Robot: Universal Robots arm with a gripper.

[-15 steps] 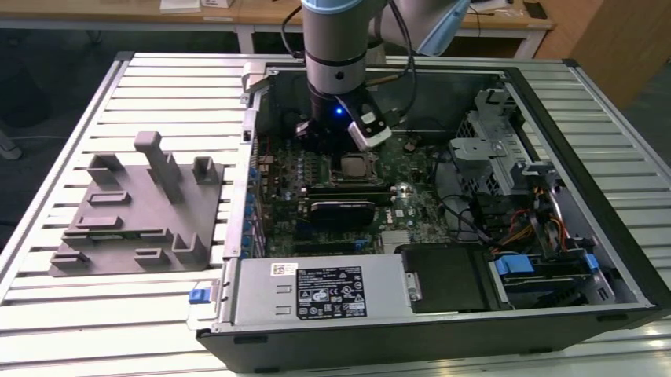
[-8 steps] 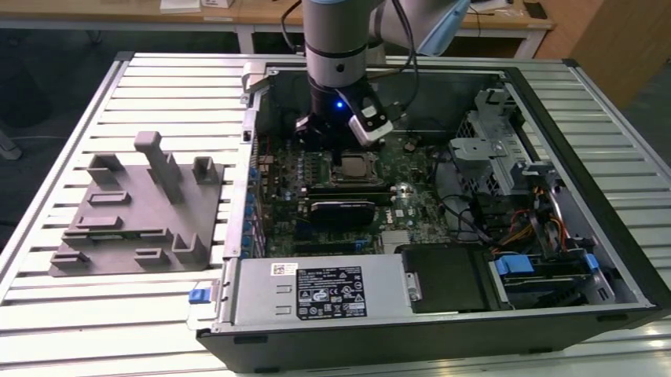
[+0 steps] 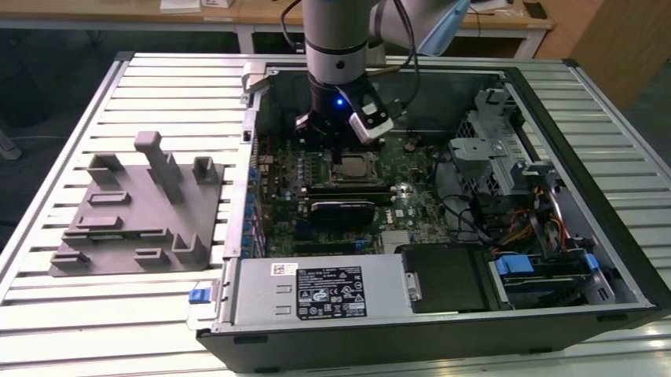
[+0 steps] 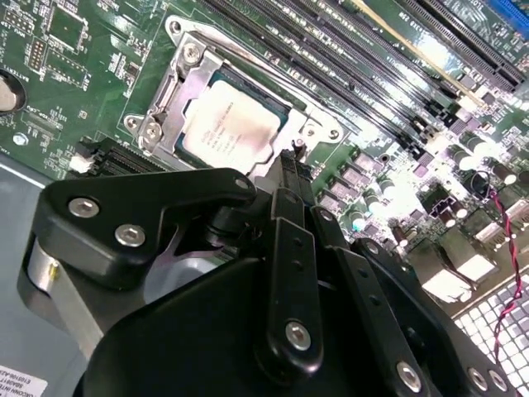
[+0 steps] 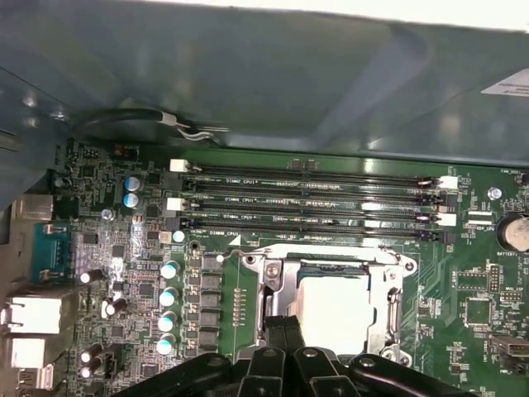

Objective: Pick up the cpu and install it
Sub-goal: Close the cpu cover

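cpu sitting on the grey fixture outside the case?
No. In the exterior view the cpu lies in the socket frame on the motherboard inside the case, well apart from the grey fixture.

cpu (image 3: 360,166): small flat square chip, pale silvery metal top with faint print. Lies flat, top up, seated inside metal-rimmed socket frame (image 5: 390,310), edges square to it, in both wrist views. Exterior view: just above frame centre, inside the open case (image 3: 441,342)

Label (image 3: 330,292) on metal box (image 3: 262,297), print illegible
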